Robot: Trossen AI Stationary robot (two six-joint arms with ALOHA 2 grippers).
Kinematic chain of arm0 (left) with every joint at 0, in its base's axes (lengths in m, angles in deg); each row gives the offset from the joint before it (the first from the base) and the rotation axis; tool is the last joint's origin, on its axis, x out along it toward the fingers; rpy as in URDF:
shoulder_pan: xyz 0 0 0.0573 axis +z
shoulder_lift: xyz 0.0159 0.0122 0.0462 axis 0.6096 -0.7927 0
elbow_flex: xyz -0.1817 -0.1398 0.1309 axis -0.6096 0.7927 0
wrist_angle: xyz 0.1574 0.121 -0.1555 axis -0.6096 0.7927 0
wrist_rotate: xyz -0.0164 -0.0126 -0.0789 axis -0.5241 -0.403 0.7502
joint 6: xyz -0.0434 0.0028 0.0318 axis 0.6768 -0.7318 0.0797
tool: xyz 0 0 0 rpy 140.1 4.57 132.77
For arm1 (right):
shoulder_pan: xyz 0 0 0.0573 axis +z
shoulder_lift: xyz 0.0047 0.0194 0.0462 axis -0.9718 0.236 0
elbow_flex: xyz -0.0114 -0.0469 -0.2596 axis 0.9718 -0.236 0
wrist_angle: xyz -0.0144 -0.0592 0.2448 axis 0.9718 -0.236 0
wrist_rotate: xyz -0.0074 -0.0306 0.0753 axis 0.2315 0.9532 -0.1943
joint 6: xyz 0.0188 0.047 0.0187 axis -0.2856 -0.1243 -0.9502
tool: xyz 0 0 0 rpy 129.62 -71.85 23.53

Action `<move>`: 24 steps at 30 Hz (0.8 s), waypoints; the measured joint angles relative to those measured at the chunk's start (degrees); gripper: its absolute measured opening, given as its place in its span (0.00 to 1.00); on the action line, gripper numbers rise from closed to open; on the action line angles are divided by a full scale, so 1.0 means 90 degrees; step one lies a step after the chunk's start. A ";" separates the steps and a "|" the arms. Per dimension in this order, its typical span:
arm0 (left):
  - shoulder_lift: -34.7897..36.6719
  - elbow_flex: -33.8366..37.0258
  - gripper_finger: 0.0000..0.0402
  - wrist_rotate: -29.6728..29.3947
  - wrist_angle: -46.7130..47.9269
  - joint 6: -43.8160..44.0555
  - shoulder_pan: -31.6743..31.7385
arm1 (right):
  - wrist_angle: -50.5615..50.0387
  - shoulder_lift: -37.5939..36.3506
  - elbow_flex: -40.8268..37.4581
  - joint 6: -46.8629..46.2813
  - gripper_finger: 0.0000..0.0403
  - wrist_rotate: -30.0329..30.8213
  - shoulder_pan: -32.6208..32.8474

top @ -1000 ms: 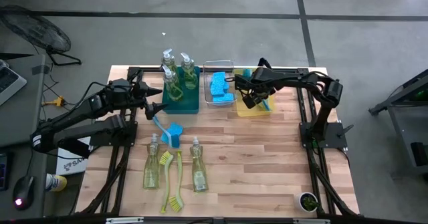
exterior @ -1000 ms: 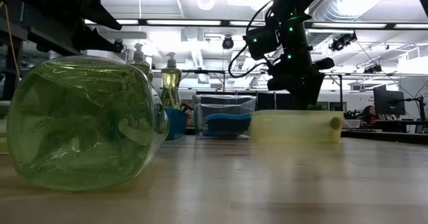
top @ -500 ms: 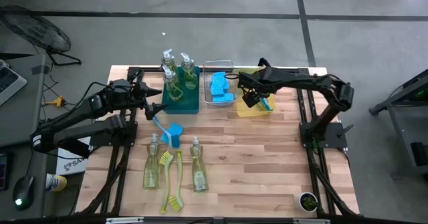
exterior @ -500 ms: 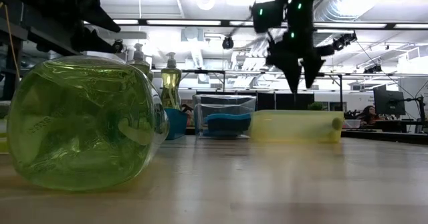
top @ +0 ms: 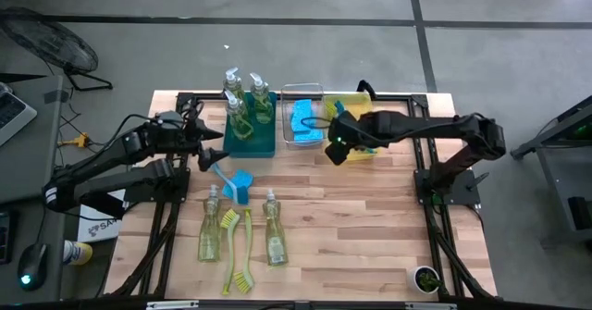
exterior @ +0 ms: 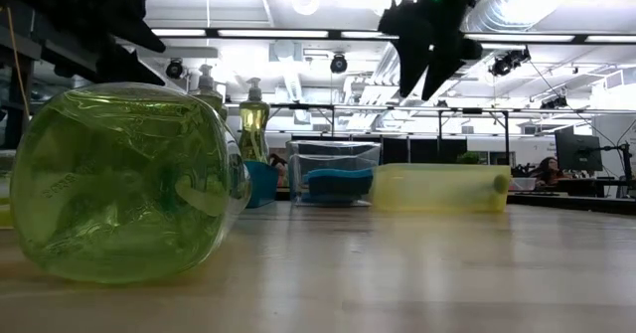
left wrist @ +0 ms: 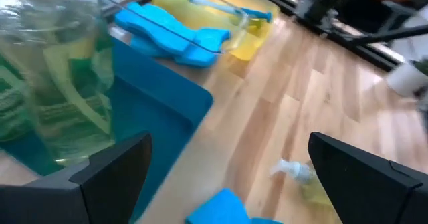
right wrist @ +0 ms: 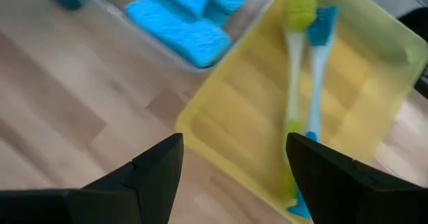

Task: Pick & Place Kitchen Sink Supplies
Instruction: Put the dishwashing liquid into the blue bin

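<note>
High view: your two grippers, both unclenched and empty.
Left gripper (top: 205, 149): jaws apart, loose blue brush (top: 227, 178) just below it, teal bin (top: 264, 146) of soap bottles (top: 239, 117) just beside. Right gripper (top: 337, 150): jaws spread above the yellow bin (right wrist: 221, 147), two brushes (right wrist: 304, 103) lying inside, sponges (right wrist: 177, 29) in the clear bin alongside.

— What sits closest?
— A soap bottle (exterior: 124, 184) lying on the bench (exterior: 417, 273), filling the left side.
— And your pincer (exterior: 429, 60)?
— Up high, fingers spread, above the yellow bin (exterior: 442, 188) beside the clear bin (exterior: 333, 172).
</note>
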 joint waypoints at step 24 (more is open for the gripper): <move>0.0637 -0.0002 0.98 0.0395 0.0577 0.0505 0.0000 | 0.0122 0.0002 0.0000 -0.1218 0.64 0.0194 0.1257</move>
